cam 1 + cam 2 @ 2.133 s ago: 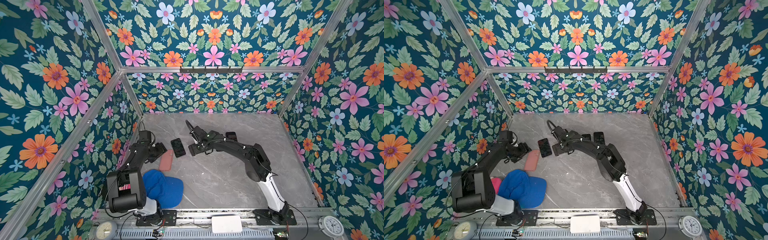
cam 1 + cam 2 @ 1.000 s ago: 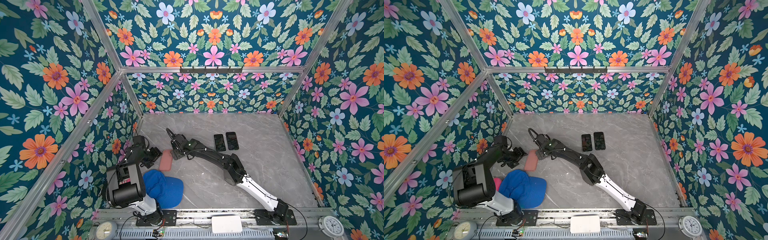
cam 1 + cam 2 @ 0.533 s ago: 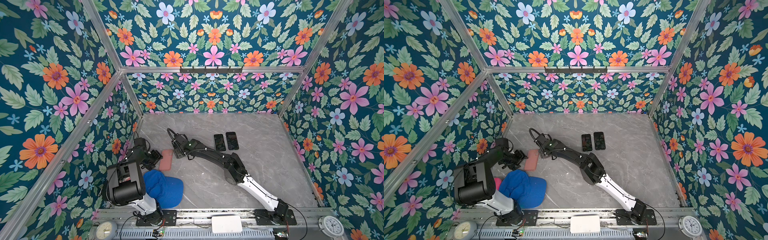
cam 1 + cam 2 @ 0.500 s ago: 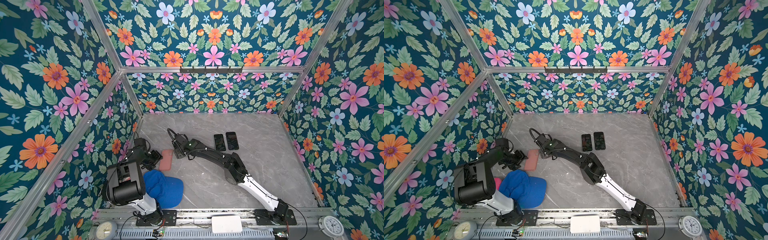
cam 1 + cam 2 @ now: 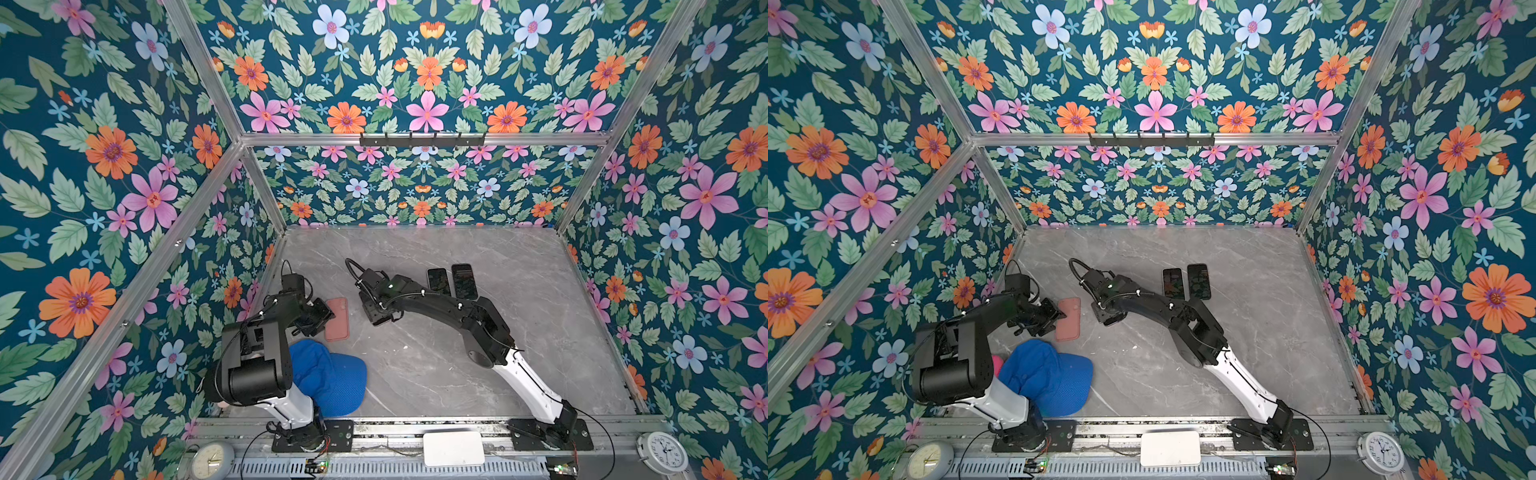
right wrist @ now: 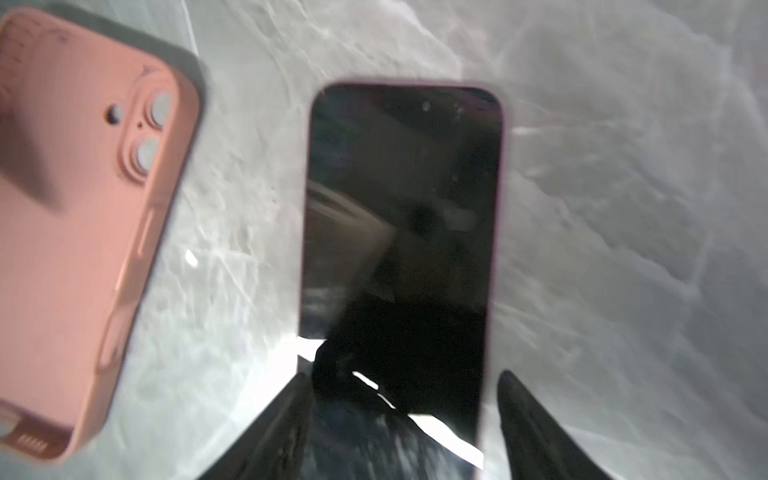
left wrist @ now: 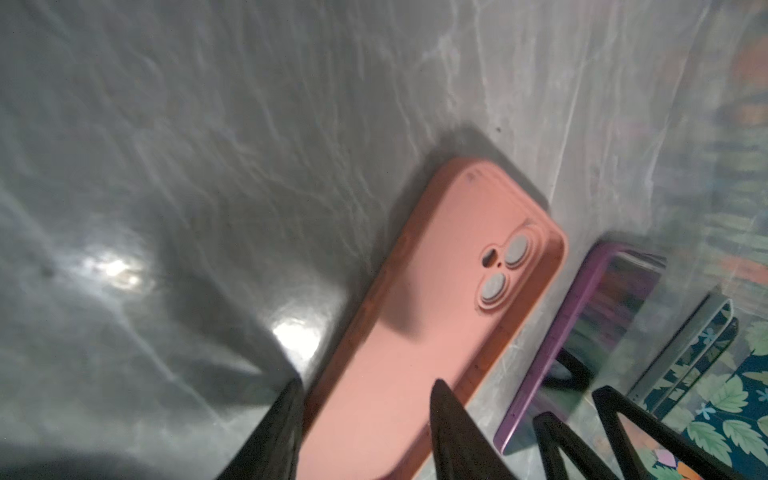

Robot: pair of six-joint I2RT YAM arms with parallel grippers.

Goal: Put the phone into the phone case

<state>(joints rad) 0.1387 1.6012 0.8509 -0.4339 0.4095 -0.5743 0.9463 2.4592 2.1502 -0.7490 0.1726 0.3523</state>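
The salmon-pink phone case [image 5: 337, 320] [image 5: 1069, 320] lies flat near the table's left side. My left gripper [image 5: 322, 318] [image 7: 365, 386] is at its left long edge. It is open, with one finger over the case [image 7: 415, 332] and the other just outside that edge. The phone [image 6: 399, 199] has a dark screen and a purple rim. It sits lengthwise between the fingers of my right gripper [image 5: 380, 318] [image 6: 405, 374], which is shut on its lower end. In both top views that gripper hides the phone. The phone [image 7: 590, 316] lies just right of the case [image 6: 75, 216].
Two more dark phones [image 5: 438, 281] [image 5: 464, 281] lie side by side behind my right arm. A blue cap [image 5: 332, 378] sits in front of the case by my left arm's base. The floral left wall [image 5: 249, 291] is close behind my left gripper.
My right gripper went left over the phone, narrowed its jaws onto it and has shifted slightly right. My left gripper's jaws have narrowed at the case's edge.
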